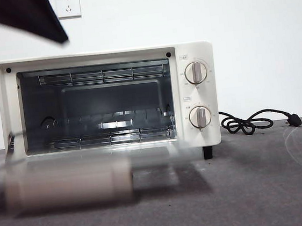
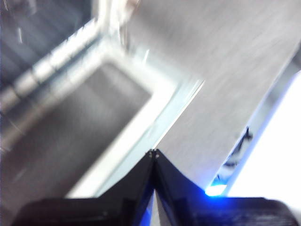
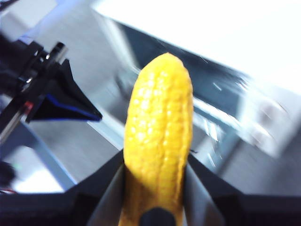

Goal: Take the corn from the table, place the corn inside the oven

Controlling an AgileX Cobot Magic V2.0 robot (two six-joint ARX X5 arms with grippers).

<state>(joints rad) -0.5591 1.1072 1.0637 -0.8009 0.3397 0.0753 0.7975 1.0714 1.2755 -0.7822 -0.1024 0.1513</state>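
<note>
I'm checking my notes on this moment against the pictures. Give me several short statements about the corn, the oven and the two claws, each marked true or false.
1. The right claw grips the corn. True.
2. The oven door is shut. False: it is open, showing the racks inside.
3. The left claw holds nothing, its jaws together. True.
4. The corn lies inside the oven. False: it is in the right claw, outside the oven.
5. The oven's black cord lies on the table. True.

Low front camera facing oven (image 1: 108,102), wrist cameras above it
</note>
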